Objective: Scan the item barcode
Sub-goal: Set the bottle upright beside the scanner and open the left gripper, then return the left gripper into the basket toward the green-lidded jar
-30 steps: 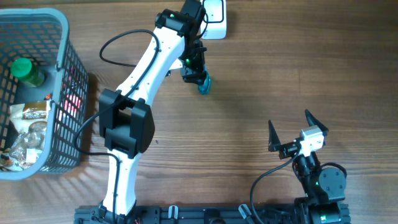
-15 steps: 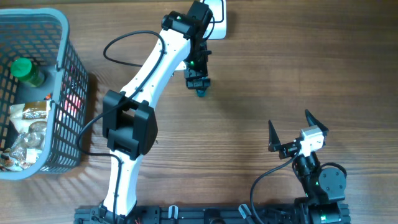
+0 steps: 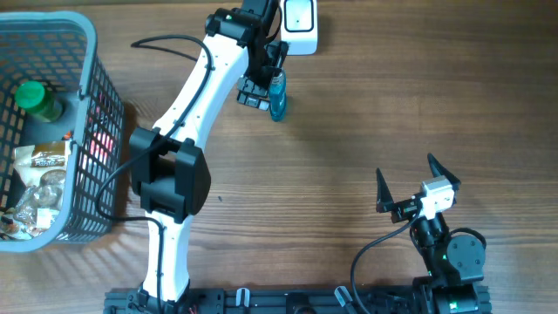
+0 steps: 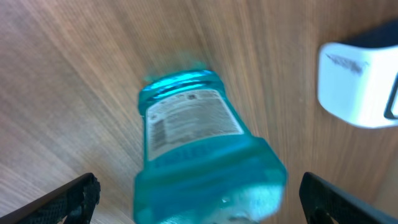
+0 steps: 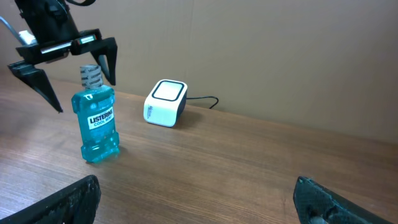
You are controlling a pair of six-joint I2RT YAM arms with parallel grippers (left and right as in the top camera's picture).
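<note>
Blue-green liquid fills the mouthwash bottle [image 5: 97, 124], which is stood upright on the wooden table [image 3: 436, 105], directly beneath the left pincer [image 4: 199, 190]. The fingers of that pincer are spread wide to either side of the cap and no contact is seen, so the bottle is judged to be standing free. Its back label, with what looks like a barcode, is faced toward the pincer's camera. The white scanner [image 3: 299, 22] is set just beyond the pincer, near enough for a short pass. Well apart, the right pincer [image 3: 405, 166] is held agape and empty.
</note>
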